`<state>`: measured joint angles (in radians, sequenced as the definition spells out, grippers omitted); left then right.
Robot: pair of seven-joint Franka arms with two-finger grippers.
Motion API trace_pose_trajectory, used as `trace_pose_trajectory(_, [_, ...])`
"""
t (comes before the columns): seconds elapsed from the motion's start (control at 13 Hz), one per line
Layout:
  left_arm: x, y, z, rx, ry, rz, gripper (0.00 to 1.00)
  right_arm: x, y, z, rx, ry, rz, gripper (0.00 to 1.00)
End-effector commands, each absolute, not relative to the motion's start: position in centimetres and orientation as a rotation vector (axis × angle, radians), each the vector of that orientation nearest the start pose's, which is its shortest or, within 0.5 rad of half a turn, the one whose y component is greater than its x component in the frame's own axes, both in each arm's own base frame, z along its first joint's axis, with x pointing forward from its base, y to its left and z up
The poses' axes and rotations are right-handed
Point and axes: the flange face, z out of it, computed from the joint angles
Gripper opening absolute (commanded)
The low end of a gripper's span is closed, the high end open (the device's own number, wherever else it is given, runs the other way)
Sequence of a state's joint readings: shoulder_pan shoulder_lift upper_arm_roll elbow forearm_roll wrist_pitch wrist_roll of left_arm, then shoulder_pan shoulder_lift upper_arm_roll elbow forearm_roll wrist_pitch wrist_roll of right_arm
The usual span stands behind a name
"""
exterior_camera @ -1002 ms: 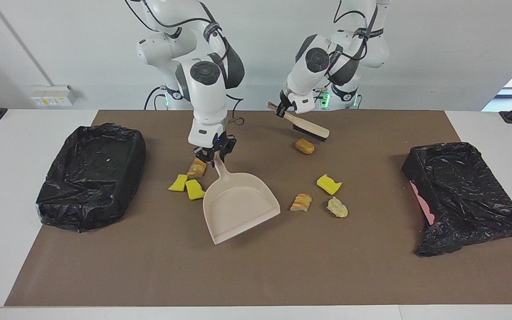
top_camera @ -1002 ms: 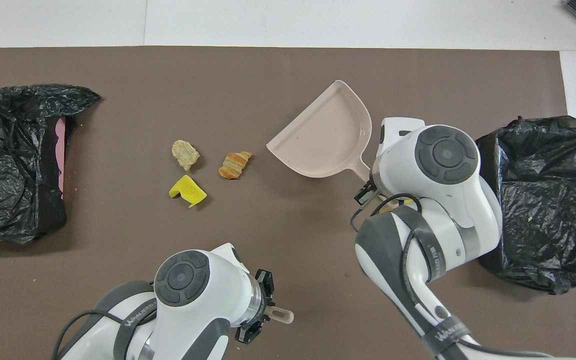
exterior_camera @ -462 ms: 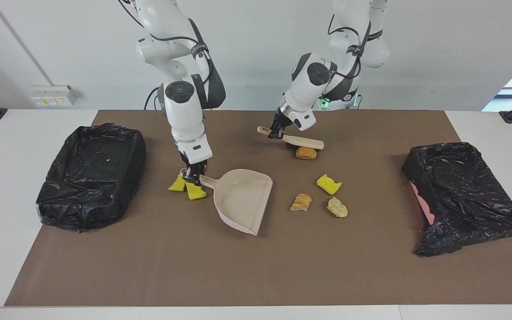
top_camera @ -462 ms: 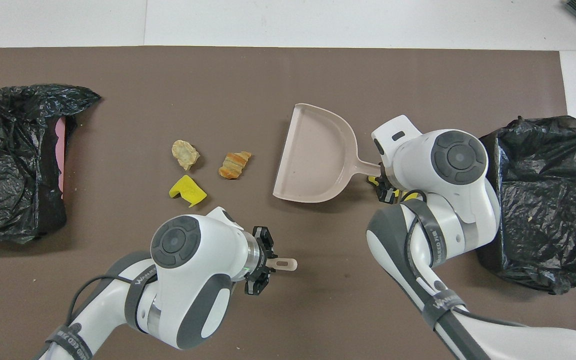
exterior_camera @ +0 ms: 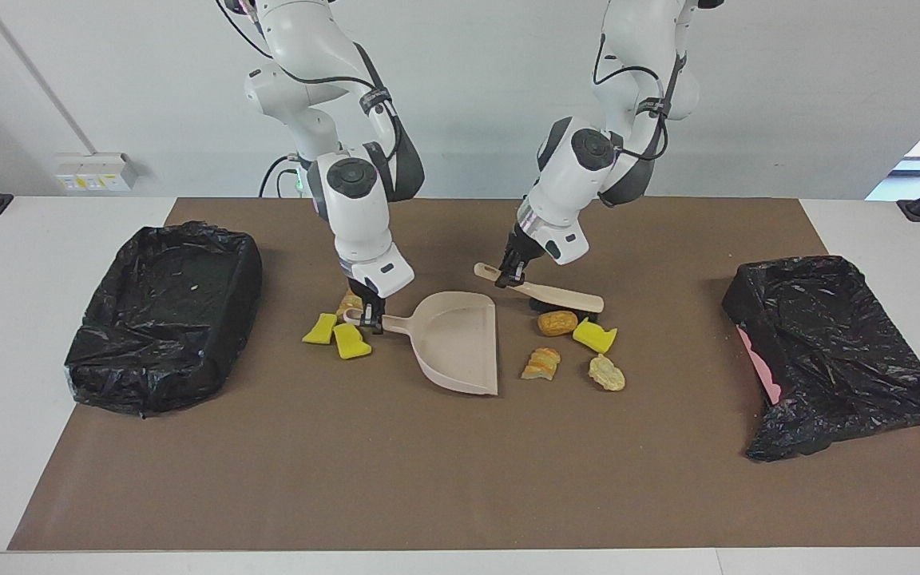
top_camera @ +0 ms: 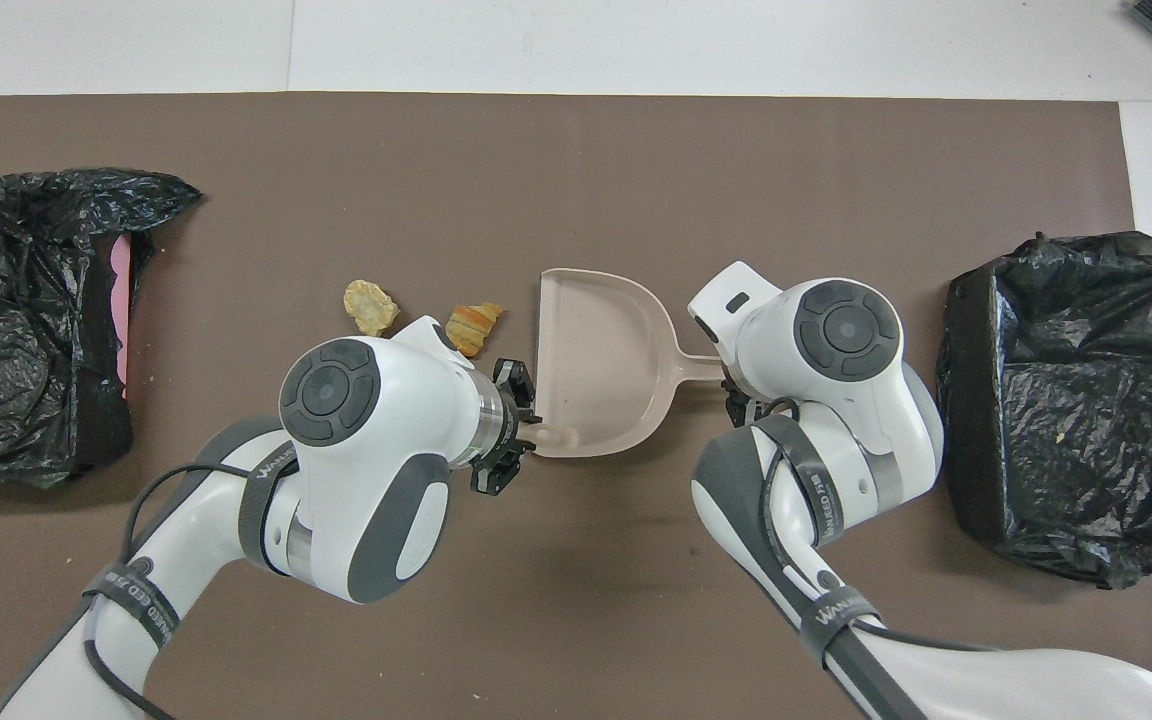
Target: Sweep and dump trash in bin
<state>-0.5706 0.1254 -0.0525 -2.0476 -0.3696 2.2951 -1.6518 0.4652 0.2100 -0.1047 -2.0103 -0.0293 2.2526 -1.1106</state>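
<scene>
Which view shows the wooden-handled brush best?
The facing view: the wooden-handled brush shows whole, the left gripper shut on its handle, dark bristles beside the tan-orange bread piece. Overhead, the left arm hides all but the handle's tip, which overlaps the beige plastic dustpan's rim.

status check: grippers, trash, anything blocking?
Right gripper shut on dustpan handle. Left gripper shut on brush, brush at trash. Four pieces by dustpan mouth, three beside its handle. Nothing blocking.
</scene>
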Motion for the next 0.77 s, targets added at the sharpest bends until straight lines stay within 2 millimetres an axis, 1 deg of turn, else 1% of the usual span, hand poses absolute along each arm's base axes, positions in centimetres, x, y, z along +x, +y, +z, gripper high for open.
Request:
trace_pose_trajectory(0.0, [48.0, -35.7, 40.7, -2.811, -1.722, 0.399, 0.0, 54.5, 21.0, 36.3, -2.345, -2.107, 0.057, 0.0])
trace_pose_trajectory(0.08, [47.5, -35.9, 40.7, -2.834, -1.633, 0.412, 0.0, 53.9, 21.7, 36.3, -2.342, -2.098, 0.083, 0.0])
trace_pose_trajectory(0.15, [47.0, -35.8, 41.2, -2.857, -1.553, 0.427, 0.0, 53.5, 22.2, 36.4, -2.357, -2.071, 0.107, 0.0])
trace_pose_trajectory(0.23, [46.4, -35.4, 41.5, -2.858, -1.45, 0.443, 0.0, 53.1, 22.5, 36.4, -2.359, -2.059, 0.138, 0.0])
trace_pose_trajectory(0.31, [45.6, -34.9, 42.2, -2.866, -1.332, 0.461, 0.0, 52.9, 22.4, 36.6, -2.345, -2.065, 0.156, 0.0])
trace_pose_trajectory(0.39, [44.7, -34.5, 42.9, -2.881, -1.215, 0.498, 0.0, 52.9, 22.4, 36.4, -2.343, -2.072, 0.15, 0.0])
trace_pose_trajectory(0.46, [44.0, -33.9, 43.1, -2.879, -1.109, 0.547, 0.0, 53.0, 22.6, 35.6, -2.358, -2.06, 0.147, 0.0])
trace_pose_trajectory(0.54, [43.6, -33.5, 43.0, -2.88, -1.018, 0.564, 0.0, 52.9, 23.5, 34.9, -2.371, -2.056, 0.132, 0.0])
trace_pose_trajectory(0.62, [44.3, -32.0, 42.9, -2.877, -0.948, 0.53, 0.0, 52.9, 24.0, 34.6, -2.376, -2.053, 0.124, 0.0])
trace_pose_trajectory(0.69, [44.5, -31.1, 42.7, -2.874, -0.878, 0.519, 0.0, 52.9, 24.0, 34.6, -2.379, -2.051, 0.127, 0.0])
